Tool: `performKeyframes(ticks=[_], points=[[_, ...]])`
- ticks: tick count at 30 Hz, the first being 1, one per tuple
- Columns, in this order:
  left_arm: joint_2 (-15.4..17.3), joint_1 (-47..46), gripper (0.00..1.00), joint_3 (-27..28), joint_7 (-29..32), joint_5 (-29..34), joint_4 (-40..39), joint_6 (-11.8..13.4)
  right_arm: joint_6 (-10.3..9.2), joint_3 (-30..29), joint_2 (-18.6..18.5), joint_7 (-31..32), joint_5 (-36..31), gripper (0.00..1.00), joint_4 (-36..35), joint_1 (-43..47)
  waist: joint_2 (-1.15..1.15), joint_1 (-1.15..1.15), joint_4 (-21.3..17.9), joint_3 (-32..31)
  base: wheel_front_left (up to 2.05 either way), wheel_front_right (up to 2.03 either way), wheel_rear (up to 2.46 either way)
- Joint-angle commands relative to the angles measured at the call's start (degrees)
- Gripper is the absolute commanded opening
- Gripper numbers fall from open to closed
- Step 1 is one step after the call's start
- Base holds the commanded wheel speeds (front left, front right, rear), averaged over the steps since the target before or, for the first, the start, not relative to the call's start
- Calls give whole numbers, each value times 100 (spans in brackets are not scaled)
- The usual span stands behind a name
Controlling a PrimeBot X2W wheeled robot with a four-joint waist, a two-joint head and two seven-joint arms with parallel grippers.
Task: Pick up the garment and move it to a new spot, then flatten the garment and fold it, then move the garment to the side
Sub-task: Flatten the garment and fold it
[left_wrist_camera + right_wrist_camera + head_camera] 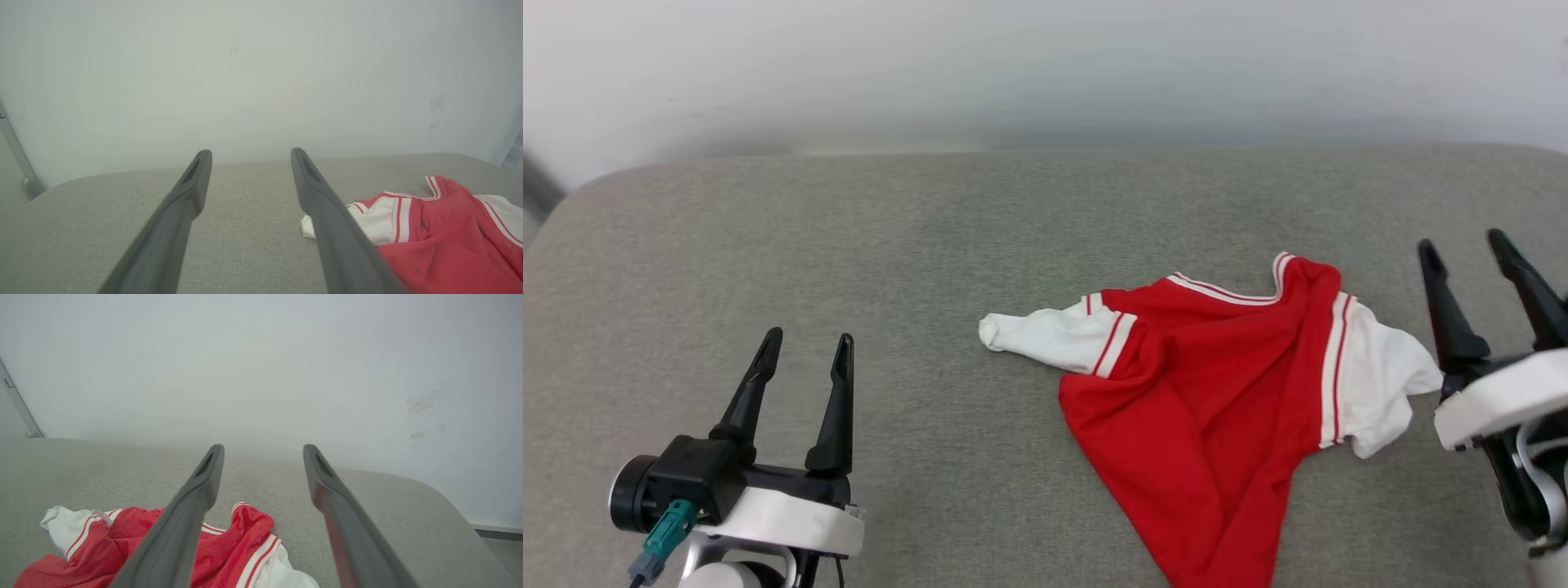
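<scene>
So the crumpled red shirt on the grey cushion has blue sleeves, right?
No, the sleeves are white, not blue; the head view shows it. The crumpled red shirt does lie on the grey cushion.

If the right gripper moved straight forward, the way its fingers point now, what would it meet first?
Probably the white wall: the right gripper, open, points past the grey cushion's far edge. The garment lies left of that line. Depth is hard to judge.
</scene>
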Motion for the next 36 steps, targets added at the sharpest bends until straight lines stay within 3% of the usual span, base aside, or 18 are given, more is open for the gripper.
performKeyframes(ticks=[1, 4, 8, 17, 24, 29, 36], points=[[103, 34, 100, -62, -13, -42, 54, -26, -5, -264, 222, -169, -77, 100, -297, 296, 0, 0, -172, 75, 0, 0, 0], [176, -87, 100, -168, 52, -278, 100, -24, -4, -525, 460, -342, -150, 100, -629, 528, 0, 0, -292, 156, 0, 0, 0], [667, -535, 100, -652, 526, -803, 18, -28, -5, -852, 812, -455, -289, 100, -1089, 783, 0, 0, -532, 368, 0, 0, 0], [2005, -2296, 100, -1982, 3105, -2400, 311, -30, -4, -1163, 1196, -483, -532, 100, -1506, 679, 0, 0, -895, 890, 0, 0, 0], [2568, -3305, 100, -2747, 4888, -3155, 812, -31, -4, -1196, 1327, -524, -633, 100, -1460, 610, 0, 0, -1105, 1170, 0, 0, 0], [2770, -3693, 100, -3160, 5400, -3355, 1130, -31, -4, -1202, 1386, -573, -631, 100, -1392, 569, 0, 0, -1215, 1347, 0, 0, 0], [2869, -3885, 100, -3586, 5435, -3420, 1510, -32, -4, -1204, 1433, -608, -660, 100, -1308, 535, 0, 0, -1241, 1534, 0, 0, 0]])
